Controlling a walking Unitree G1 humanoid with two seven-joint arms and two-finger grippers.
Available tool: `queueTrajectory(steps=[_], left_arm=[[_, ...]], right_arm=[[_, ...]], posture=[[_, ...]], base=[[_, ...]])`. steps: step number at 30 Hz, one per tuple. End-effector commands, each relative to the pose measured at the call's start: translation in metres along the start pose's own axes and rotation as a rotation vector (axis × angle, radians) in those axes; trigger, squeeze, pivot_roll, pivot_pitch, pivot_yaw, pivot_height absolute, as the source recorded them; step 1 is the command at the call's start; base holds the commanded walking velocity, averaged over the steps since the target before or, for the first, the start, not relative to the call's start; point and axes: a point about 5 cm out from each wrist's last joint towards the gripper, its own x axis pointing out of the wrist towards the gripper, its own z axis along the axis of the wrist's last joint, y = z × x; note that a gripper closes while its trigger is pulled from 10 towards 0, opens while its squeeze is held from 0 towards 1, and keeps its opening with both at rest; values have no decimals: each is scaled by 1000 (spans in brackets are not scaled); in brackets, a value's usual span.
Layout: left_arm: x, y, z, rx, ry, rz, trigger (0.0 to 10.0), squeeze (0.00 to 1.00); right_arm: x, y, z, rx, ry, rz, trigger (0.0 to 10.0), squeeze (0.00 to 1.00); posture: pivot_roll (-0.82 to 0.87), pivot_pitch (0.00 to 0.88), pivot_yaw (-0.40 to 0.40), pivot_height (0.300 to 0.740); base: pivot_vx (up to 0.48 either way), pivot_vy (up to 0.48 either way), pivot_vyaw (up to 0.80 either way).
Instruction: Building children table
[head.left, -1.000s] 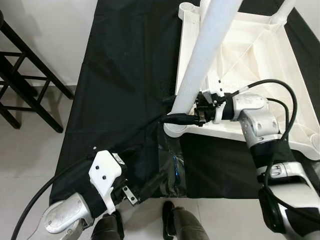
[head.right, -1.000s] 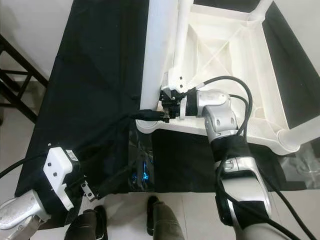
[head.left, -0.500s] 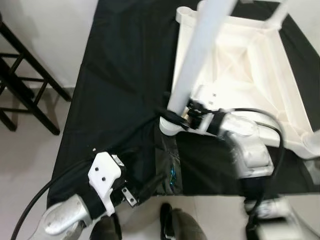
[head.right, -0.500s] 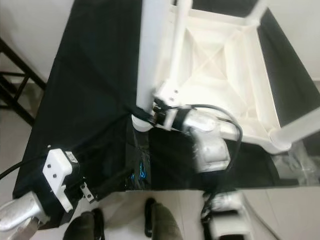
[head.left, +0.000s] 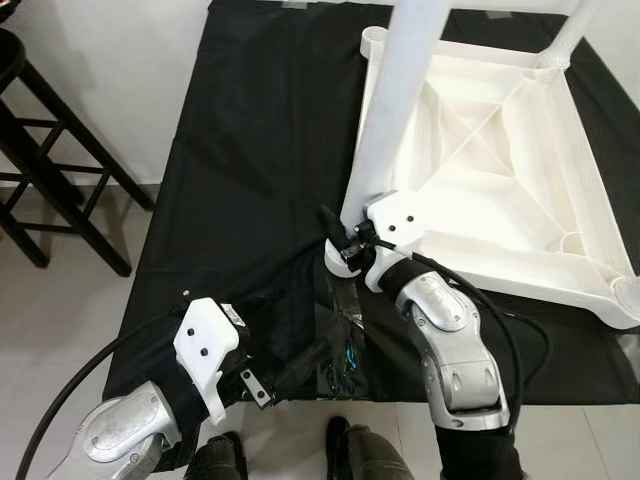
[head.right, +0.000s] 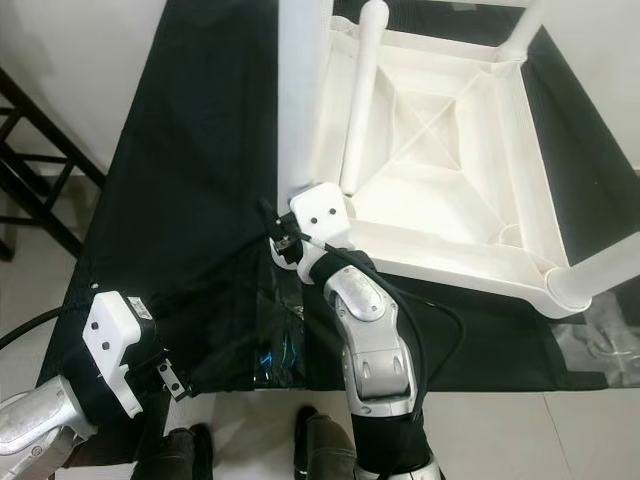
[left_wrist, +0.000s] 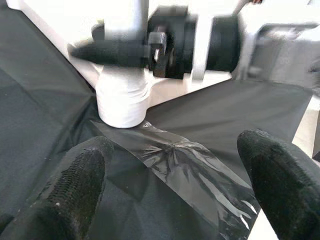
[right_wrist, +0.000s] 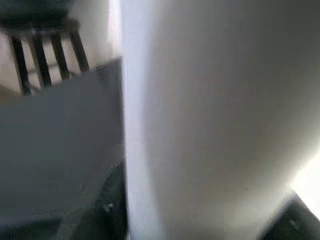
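Overhead, in the left eye view, an upturned white table (head.left: 480, 170) lies on a black cloth (head.left: 250, 150) at upper right, its nearest leg (head.left: 395, 100) rising at centre. The right gripper (head.left: 342, 240) presses at that leg's base; its finger spread cannot be told. A dark stool (head.left: 50, 170) stands at far left. In the left wrist view, the left gripper (left_wrist: 170, 185) hangs wide open over clear plastic wrap (left_wrist: 185, 165). In the right wrist view, the blurred leg (right_wrist: 210, 120) blocks nearly everything.
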Motion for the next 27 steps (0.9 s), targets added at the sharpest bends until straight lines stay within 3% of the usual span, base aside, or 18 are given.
queueTrajectory(steps=[1, 4, 5, 6, 7, 8, 9, 11, 13, 17, 27], left_arm=[[-3, 0, -3, -11, 22, -7, 10000, 0], [-3, 0, -3, -10, 22, -9, 10000, 0], [-2, 0, -3, -11, 22, -11, 10000, 0], [-2, -1, -4, -13, 21, -13, 10000, 0], [-1, -2, -4, -14, 21, -15, 10000, 0], [-1, -2, -4, -14, 21, -15, 10000, 0], [-1, -2, -4, -15, 20, -16, 10000, 0], [-1, -3, -3, -17, 18, -16, 10000, 0], [-1, -3, -3, -17, 17, -15, 10000, 0], [0, -4, -3, -17, 16, -11, 10000, 0], [-2, -4, -3, -15, 20, -3, 10000, 0]], right_arm=[[2, -5, -8, 69, 55, -1, 10000, 1000], [7, -6, 6, 94, -12, 40, 10000, 1000], [11, -6, 23, 107, -86, 141, 10000, 1000], [13, -5, 34, 92, -139, 233, 10000, 918], [13, -6, 43, 65, -176, 312, 10000, 671], [13, -6, 43, 65, -176, 312, 10000, 671], [11, -8, 49, 10, -195, 413, 10000, 0], [9, -19, 55, -99, -194, 541, 10000, 0], [8, -22, 57, -125, -189, 572, 10000, 0], [13, -48, 65, -248, -161, 671, 10000, 0], [21, -67, 64, -216, -147, 753, 10000, 0]], posture=[[105, 291, -65, 740], [104, 291, -66, 740], [103, 293, -67, 740], [104, 294, -67, 740], [104, 294, -67, 740], [104, 294, -67, 740], [109, 296, -66, 740], [110, 296, -69, 740], [110, 296, -69, 740], [116, 300, -76, 740], [131, 305, -86, 740]], base=[[0, 0, 0], [0, 0, 0], [0, 0, 0], [0, 0, 0], [0, 0, 0], [0, 0, 0], [0, 0, 0], [0, 0, 0], [0, 0, 0], [0, 0, 0], [0, 0, 0]])
